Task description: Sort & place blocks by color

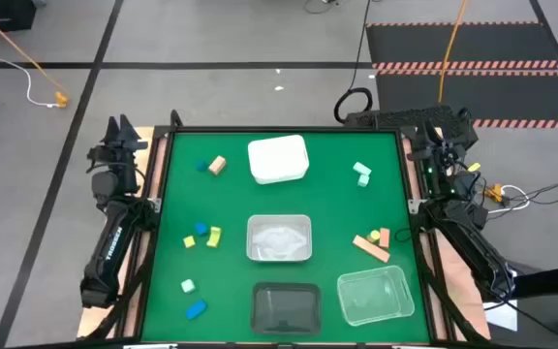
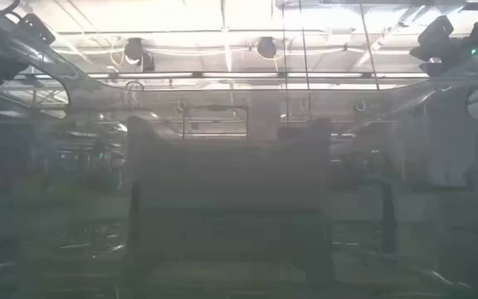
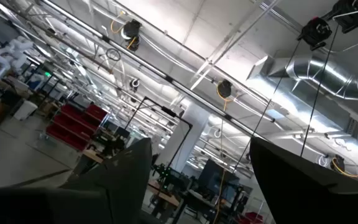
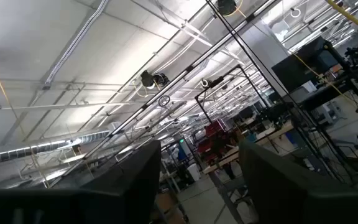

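Small blocks lie loose on the green mat (image 1: 337, 208). A blue one (image 1: 201, 166) and a tan one (image 1: 218, 166) are at the far left, and mint ones (image 1: 361, 173) at the far right. Yellow (image 1: 214, 236) and blue (image 1: 189, 240) blocks sit at mid left. A mint block (image 1: 188, 286) and a blue block (image 1: 196, 309) lie near left, and salmon-tan bars (image 1: 371, 245) lie to the right. My left gripper (image 1: 121, 131) rests off the mat's far left corner, open (image 3: 201, 180). My right gripper (image 1: 450, 126) is parked off the far right corner, open (image 4: 201, 180). Both wrist views show the ceiling and the room beyond.
Down the mat's middle stand a white tub (image 1: 278, 159), a clear tub (image 1: 279, 238) and a dark tub (image 1: 284, 307). Another clear tub (image 1: 375, 295) stands at the near right. In the low view a hazy tub wall (image 2: 231, 208) fills the middle.
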